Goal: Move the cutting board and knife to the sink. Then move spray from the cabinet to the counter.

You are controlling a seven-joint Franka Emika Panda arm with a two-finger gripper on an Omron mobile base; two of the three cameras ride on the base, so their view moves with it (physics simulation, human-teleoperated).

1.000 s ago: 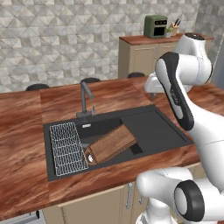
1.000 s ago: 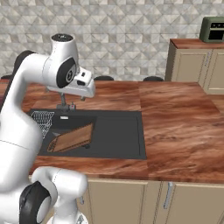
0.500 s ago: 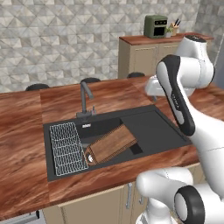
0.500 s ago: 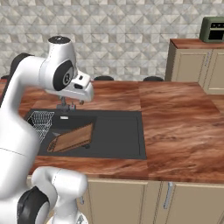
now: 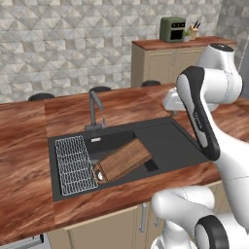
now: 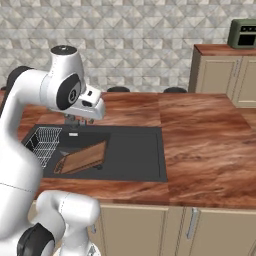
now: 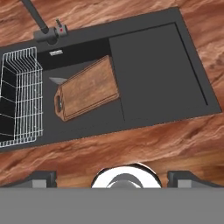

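At the left of the hand view, a grey wire rack (image 7: 21,98) sits in the left end of the large rectangular black sink (image 7: 153,74), with the slim grey curved faucet (image 7: 41,24) rising at the upper left behind it. Just right of the rack, the flat rectangular dark-brown wooden cutting board (image 7: 87,87) lies tilted in the basin, its ridged short end towards the rack. A pointed silver-grey blade tip of the kitchen knife (image 7: 57,80) pokes out from under the board's upper left edge; its handle is hidden. The reddish-brown wood-grain desk (image 7: 131,144) wraps all around the sink. In the right base view the board (image 6: 82,157) leans in the same basin, left of centre, and the white arm's hand (image 6: 80,120) hangs high in front of the sink, away from the faucet, well apart from the board, its fingers spread wide and grasping nothing. At the far upper right of that view, a dark green toaster oven (image 6: 243,33) stands on a beige cabinet (image 6: 220,72).
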